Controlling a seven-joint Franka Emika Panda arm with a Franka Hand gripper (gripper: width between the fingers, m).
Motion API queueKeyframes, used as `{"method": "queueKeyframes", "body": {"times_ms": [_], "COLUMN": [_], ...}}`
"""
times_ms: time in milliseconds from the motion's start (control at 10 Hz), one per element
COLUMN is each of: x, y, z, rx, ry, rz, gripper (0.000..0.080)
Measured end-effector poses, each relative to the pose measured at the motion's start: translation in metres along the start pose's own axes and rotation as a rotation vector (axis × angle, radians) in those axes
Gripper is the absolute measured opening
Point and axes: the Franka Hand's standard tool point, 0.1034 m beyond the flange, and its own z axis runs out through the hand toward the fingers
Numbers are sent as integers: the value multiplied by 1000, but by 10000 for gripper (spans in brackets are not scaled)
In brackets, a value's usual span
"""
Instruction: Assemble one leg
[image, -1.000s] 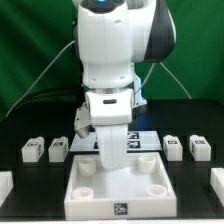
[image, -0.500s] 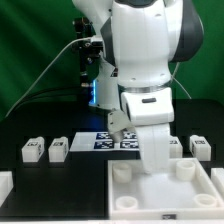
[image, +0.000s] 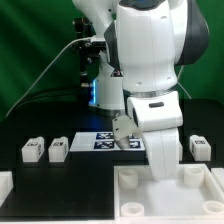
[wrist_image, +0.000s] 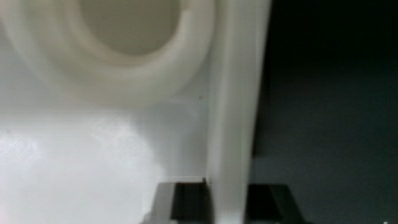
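Note:
Two legs (image: 32, 150) (image: 58, 149), small white blocks with tags, sit at the exterior view's left, and a third leg (image: 200, 148) sits at the right. My gripper (image: 159, 174) is over the back wall of the large white tray-like panel (image: 200, 196) at the lower right. In the wrist view my gripper (wrist_image: 226, 205) is shut on the panel's thin wall (wrist_image: 228, 110), with one dark finger (wrist_image: 187, 205) on each side. A round corner boss (wrist_image: 107, 45) of the panel shows beside it. No leg is held.
The marker board (image: 103, 141) lies on the black table behind the panel, between the legs. Another white part (image: 5, 184) shows at the exterior view's left edge. The arm's body hides the table behind the panel's middle.
My arm has carried the tray-like panel from the middle of the table to the exterior view's right. The legs have not moved.

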Motion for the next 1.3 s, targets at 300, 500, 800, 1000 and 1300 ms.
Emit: {"method": "queueKeyframes", "body": {"times_ms": [300, 500, 800, 1000, 1300], "x": [5, 4, 4, 4, 3], "y": [1, 0, 0, 0, 0], "z": [0, 1, 1, 1, 1], "rx": [30, 30, 31, 31, 31], "ry": [-6, -6, -6, -6, -6], "rz": [51, 53, 53, 54, 54], "gripper": [67, 243, 578, 635, 647]}}
